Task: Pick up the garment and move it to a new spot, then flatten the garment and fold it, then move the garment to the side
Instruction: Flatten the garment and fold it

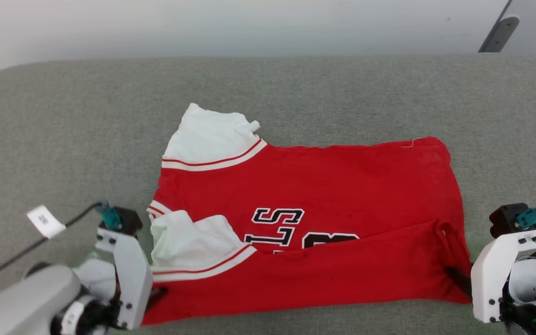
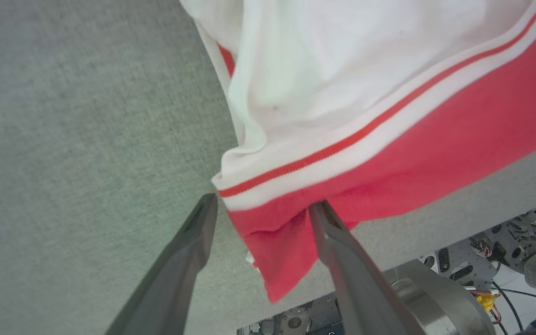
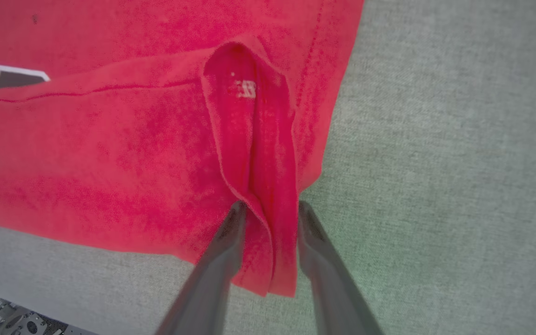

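Observation:
The garment (image 1: 319, 186) lies on the grey cloth-covered table (image 1: 63, 139), its near long side folded up over the black-and-white lettering, with white sleeves at the left. My left gripper (image 1: 154, 298) is at its near left corner. In the left wrist view the left gripper (image 2: 264, 201) is open wide, with the red corner of the garment (image 2: 389, 139) lying loose between the fingers. My right gripper (image 1: 459, 279) is at the near right corner. Seen from the right wrist, the right gripper (image 3: 271, 204) has its jaws apart around a raised ridge of the garment (image 3: 110, 139).
The table's front edge runs just below the garment. A cable with a white tag (image 1: 44, 221) hangs by the left wrist. A dark post (image 1: 498, 35) stands beyond the far right corner. Robot base hardware (image 2: 482, 260) shows under the table edge.

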Controlling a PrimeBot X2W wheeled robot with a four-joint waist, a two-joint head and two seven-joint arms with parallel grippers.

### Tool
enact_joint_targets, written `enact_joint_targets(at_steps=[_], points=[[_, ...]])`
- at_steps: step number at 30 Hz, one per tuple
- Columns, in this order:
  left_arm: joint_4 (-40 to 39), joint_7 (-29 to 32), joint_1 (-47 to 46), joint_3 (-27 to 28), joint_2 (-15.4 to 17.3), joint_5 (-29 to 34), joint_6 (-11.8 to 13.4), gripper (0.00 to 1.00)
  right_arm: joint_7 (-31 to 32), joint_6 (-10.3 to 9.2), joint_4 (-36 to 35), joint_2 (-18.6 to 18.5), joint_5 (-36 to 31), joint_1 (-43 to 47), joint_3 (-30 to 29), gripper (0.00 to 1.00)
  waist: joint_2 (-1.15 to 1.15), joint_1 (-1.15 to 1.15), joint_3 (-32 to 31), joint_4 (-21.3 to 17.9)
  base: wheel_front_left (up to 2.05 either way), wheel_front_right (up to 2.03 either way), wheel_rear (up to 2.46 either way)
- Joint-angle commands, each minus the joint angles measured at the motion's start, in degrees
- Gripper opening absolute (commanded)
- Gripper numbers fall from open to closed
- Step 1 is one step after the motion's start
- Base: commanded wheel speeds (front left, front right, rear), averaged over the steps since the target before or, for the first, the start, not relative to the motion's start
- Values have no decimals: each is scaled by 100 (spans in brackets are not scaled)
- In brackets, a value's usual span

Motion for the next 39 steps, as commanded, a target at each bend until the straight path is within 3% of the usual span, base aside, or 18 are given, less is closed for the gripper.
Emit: enact_joint_targets(at_steps=[1,10,17,26,33,39], points=[[-51,24,-93,32,51,51,-21,100,-44,-12,-60,-9,25,-64,-9,100,0,0,1,-35,0,0,0],[-301,119,-1045,416,369,400,-75,100,-680,-11,-626,169,-20,-164,-326,100,0,0,151,-332,0,0,0],[266,-288,-1859,714,199,835,-427,100,-2375,-11,-942,513,-407,-401,-328,100,0,0,500,-744,0,0,0],[1463,-555,-2593,914,-128,986,-897,100,-4464,-11,-695,931,-984,-605,-38,100,0,0,977,-1306,0,0,0],[2445,-251,-3100,897,-263,995,-1245,100,-5130,-11,-411,1143,-1081,-725,79,100,0,0,1331,-1613,0,0,0],[3046,116,-3372,819,-242,1026,-1447,100,-5259,-12,-208,1234,-1057,-782,166,100,0,0,1577,-1802,0,0,0]])
